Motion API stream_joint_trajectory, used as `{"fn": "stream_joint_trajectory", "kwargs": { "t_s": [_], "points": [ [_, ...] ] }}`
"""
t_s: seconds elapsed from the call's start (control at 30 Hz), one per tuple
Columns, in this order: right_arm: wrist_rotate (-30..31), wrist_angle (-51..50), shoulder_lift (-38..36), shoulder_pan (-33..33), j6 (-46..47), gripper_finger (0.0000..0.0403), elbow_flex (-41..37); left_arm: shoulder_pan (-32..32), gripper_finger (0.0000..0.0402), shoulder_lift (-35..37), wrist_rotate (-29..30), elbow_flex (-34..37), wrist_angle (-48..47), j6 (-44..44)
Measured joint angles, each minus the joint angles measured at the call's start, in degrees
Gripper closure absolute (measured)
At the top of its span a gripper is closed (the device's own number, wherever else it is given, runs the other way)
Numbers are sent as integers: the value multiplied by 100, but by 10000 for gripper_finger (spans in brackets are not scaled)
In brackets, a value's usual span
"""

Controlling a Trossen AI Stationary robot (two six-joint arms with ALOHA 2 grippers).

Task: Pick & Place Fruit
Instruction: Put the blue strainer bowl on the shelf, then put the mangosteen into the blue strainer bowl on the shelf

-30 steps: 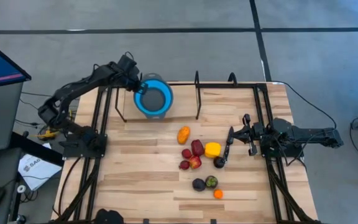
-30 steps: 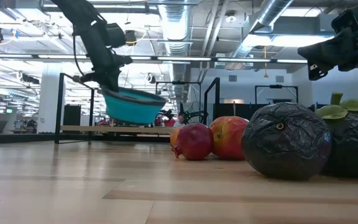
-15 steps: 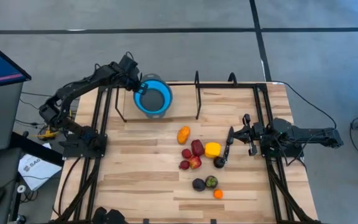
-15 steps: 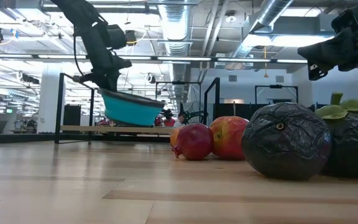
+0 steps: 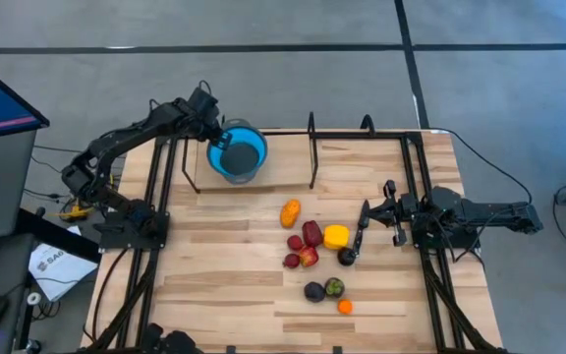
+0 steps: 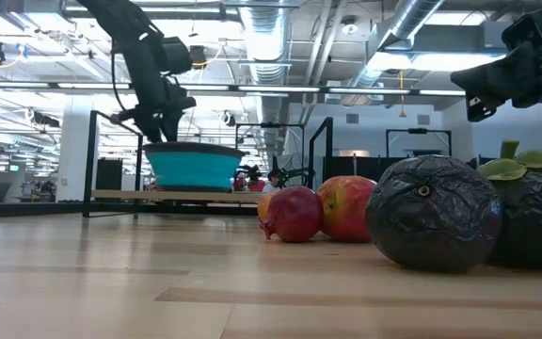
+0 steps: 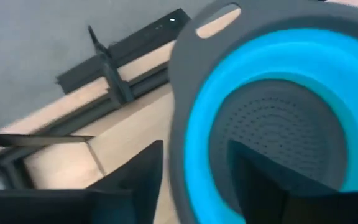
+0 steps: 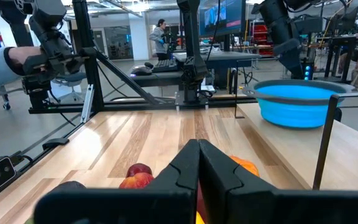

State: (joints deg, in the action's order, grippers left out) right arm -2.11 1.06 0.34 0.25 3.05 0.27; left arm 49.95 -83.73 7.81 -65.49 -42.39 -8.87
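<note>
No fruit [image 5: 311, 248] is in the blue bowl [image 5: 240, 153] yet; all the pieces lie in a bunch on the worktop [image 5: 234, 265], well apart from the bowl. The left hand [image 5: 213, 139] is letting go of the bowl's grey rim near the far edge. The right hand [image 5: 363, 219] waits just beside the fruit, fingers pressed together, holding nothing.

Your table [image 5: 234, 265] is pale wood planking, smooth with a faint sheen. The bowl [image 5: 240, 152] looks like matt blue plastic under a grey rim, its base perforated. The dark fruit [image 6: 433, 213] has a crinkled, slightly glossy skin; the red fruit [image 6: 294, 214] shines smooth.
</note>
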Motion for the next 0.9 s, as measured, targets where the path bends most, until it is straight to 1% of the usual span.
{"fn": "stream_joint_trajectory", "kwargs": {
  "t_s": [0.1, 0.23, 0.33, 0.43, 0.53, 0.67, 0.77, 0.83, 0.9],
  "points": [
    [0, 0, 0, 0, 0, 401, -1, 0, 201, 155, 101, 2, 2, 104],
    [0, 0, 0, 2, 0, 401, 0, -141, 196, 677, 128, 2, 54, 116],
    [0, 0, 0, 0, -1, 401, -1, -462, 203, 1268, 102, 2, 203, 115],
    [0, 0, 0, 1, -1, 401, -2, -1011, 214, 1889, 31, 33, 650, 113],
    [-1, 0, 0, 1, 0, 401, -1, -1800, 225, 2476, -118, 361, 1675, 117],
    [0, 0, 0, 0, -1, 401, -1, -2998, 237, 3094, -309, 1206, 3503, 451],
    [0, 0, 0, 1, -2, 401, 0, -3851, 244, 3353, -449, 1958, 4821, 858],
    [0, 0, 1, 0, 0, 401, -1, -4380, 248, 3408, -483, 2414, 5525, 1038],
    [2, 2, 0, 2, -55, 401, 0, -4836, 251, 3426, -477, 2818, 6016, 1060]
  ]
}}
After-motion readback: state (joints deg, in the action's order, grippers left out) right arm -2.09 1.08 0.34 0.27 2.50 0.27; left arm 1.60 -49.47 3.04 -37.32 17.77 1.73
